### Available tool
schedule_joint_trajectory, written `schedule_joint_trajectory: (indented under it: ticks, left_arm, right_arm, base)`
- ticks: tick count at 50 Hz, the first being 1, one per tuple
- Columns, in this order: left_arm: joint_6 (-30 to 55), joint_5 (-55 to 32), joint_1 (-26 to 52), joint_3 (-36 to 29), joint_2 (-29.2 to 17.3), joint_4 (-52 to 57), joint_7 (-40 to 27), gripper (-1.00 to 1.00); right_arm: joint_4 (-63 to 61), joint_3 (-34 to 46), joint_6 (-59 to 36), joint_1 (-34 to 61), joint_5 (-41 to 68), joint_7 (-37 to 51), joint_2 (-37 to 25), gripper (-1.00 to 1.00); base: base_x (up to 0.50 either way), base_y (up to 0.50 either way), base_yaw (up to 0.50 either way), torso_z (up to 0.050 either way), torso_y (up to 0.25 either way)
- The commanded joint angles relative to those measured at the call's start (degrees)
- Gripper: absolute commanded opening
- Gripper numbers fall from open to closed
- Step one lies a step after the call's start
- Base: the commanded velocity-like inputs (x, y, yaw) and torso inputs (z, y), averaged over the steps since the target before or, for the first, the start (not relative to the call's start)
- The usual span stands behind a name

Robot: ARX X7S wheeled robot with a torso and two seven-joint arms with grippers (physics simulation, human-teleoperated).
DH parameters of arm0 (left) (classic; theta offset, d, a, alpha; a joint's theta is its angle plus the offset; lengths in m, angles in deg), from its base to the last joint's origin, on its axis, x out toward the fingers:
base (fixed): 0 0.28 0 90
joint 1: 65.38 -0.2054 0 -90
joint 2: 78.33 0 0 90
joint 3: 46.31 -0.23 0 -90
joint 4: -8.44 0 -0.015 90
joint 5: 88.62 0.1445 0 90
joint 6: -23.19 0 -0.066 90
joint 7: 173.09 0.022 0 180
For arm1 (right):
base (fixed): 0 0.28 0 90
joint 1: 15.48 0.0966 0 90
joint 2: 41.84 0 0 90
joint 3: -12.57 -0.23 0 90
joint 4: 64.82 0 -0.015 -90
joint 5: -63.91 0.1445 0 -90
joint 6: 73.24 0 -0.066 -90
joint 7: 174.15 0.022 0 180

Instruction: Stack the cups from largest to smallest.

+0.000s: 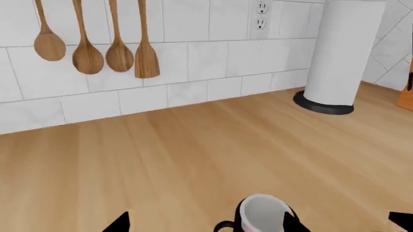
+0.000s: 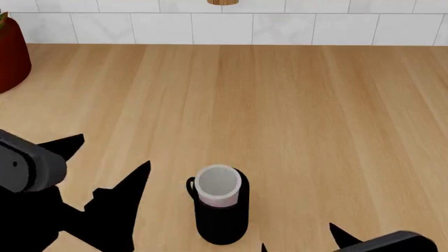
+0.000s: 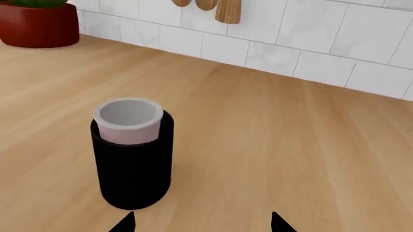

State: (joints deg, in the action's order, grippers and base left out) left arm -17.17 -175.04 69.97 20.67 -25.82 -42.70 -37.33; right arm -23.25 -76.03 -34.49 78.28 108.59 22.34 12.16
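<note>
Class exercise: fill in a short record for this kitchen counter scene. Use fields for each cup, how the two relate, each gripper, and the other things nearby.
black mug: upright on the wooden counter, small loop handle
pink tumbler: nested upright inside the mug, rim standing above the mug's rim, white inside
stack state: smaller cup in larger cup
left gripper: open, off to the left of the mug, holding nothing
right gripper: open, beside the cups
nearby: red plant pot, hanging wooden spoons, paper towel roll

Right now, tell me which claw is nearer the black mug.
Right. The right claw sits open just beside the black mug, on its right; the left claw is off to its left, a little farther.
</note>
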Motion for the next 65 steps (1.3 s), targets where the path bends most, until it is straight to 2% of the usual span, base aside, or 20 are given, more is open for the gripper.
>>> schedule_joint_trajectory:
  ticks: [1, 5, 7, 11, 19, 26, 33, 44, 60, 62, 65]
  left_arm:
    - [-3.31, 0.46, -10.41, 8.21, -10.53, 9.97, -2.54, 1.00]
    - [-5.67, 8.01, -18.55, 10.24, -12.37, 10.58, -2.07, 1.00]
    - [-6.32, 8.50, -20.06, 11.23, -13.56, 10.61, -1.61, 1.00]
    - [-10.48, 7.32, -23.92, 17.22, -16.31, 9.60, -2.88, 1.00]
    - [-11.64, 8.57, -26.42, 19.08, -17.36, 8.63, -2.83, 1.00]
    - [-10.77, 11.26, -27.36, 18.07, -17.55, 8.30, -2.84, 1.00]
    - [-13.52, 13.89, -33.22, 20.32, -17.67, 8.13, -1.89, 1.00]
    - [-15.70, 14.11, -37.21, 23.37, -18.57, 8.49, -1.80, 1.00]
    - [-15.37, 12.45, -35.24, 22.82, -17.42, 7.22, -3.81, 1.00]
    - [-12.89, 10.18, -32.55, 21.31, -17.75, 6.47, -7.73, 1.00]
    - [-12.54, 9.19, -31.78, 21.34, -18.04, 6.67, -8.53, 1.00]
  right_arm:
    - [-3.27, -1.77, -3.05, 0.42, -0.13, 1.64, 0.82, 1.00]
    - [-2.63, -1.05, -3.13, 0.76, -0.80, 2.14, 1.03, 1.00]
    - [-2.58, -1.44, -3.04, 0.85, -0.54, 2.37, 1.20, 1.00]
    - [-2.18, -1.93, -3.26, 1.22, -0.41, 3.18, 1.44, 1.00]
    - [-2.23, -1.42, -3.77, 1.85, -1.16, 4.66, 1.48, 1.00]
    - [-2.05, -2.12, -3.64, 2.51, -1.64, 6.23, 1.81, 1.00]
    - [-2.25, -2.79, -3.16, 2.79, -1.61, 7.12, 2.25, 1.00]
    - [-2.06, -3.35, -2.71, 3.17, -2.41, 8.68, 2.41, 1.00]
    - [-1.32, -2.09, -1.99, 3.86, -4.77, 10.82, 2.80, 1.00]
    - [-1.21, -1.14, -1.39, 3.34, -5.98, 11.01, 2.77, 1.00]
    - [-0.55, -2.04, -2.75, 3.88, -5.67, 12.39, 2.88, 1.00]
  base:
    - [0.00, 0.00, 0.00, 0.000, 0.000]
    - [0.00, 0.00, 0.00, 0.000, 0.000]
    - [0.00, 0.00, 0.00, 0.000, 0.000]
    - [0.00, 0.00, 0.00, 0.000, 0.000]
    - [0.00, 0.00, 0.00, 0.000, 0.000]
    - [0.00, 0.00, 0.00, 0.000, 0.000]
    - [0.00, 0.00, 0.00, 0.000, 0.000]
    - [0.00, 0.00, 0.00, 0.000, 0.000]
    - [0.00, 0.00, 0.00, 0.000, 0.000]
    - [0.00, 0.00, 0.00, 0.000, 0.000]
    - [0.00, 0.00, 0.00, 0.000, 0.000]
